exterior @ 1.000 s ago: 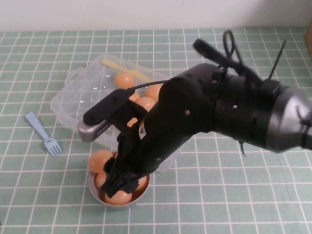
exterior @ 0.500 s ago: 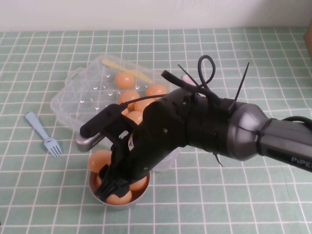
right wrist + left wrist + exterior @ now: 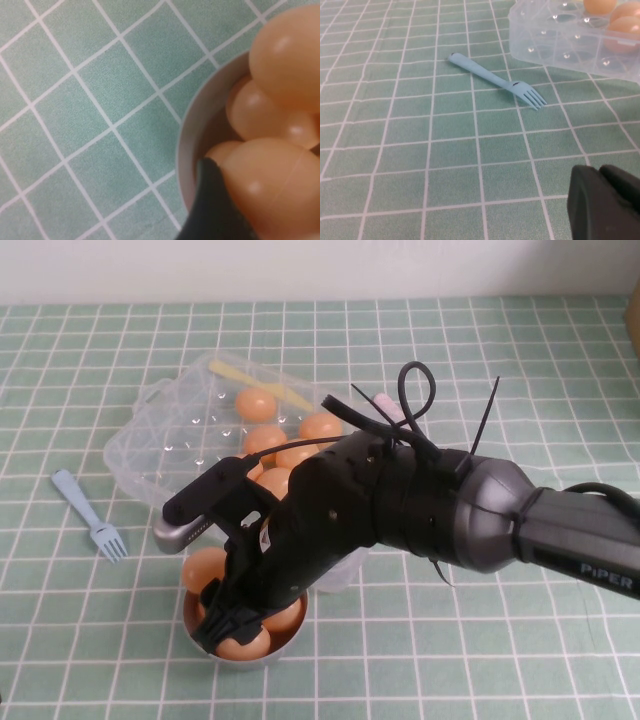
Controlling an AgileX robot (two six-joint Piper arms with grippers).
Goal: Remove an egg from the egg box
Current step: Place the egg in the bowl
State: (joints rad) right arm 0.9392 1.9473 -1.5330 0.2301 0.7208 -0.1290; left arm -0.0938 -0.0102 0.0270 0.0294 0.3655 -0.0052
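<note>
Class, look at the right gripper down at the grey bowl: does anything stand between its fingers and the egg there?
Nothing visible does. The right gripper sits in the grey bowl, one finger directly against an egg. The left gripper is parked near the blue fork.

staged tabletop – green checked cloth [image 3: 520, 640], bare white wall [image 3: 300, 265]
</note>
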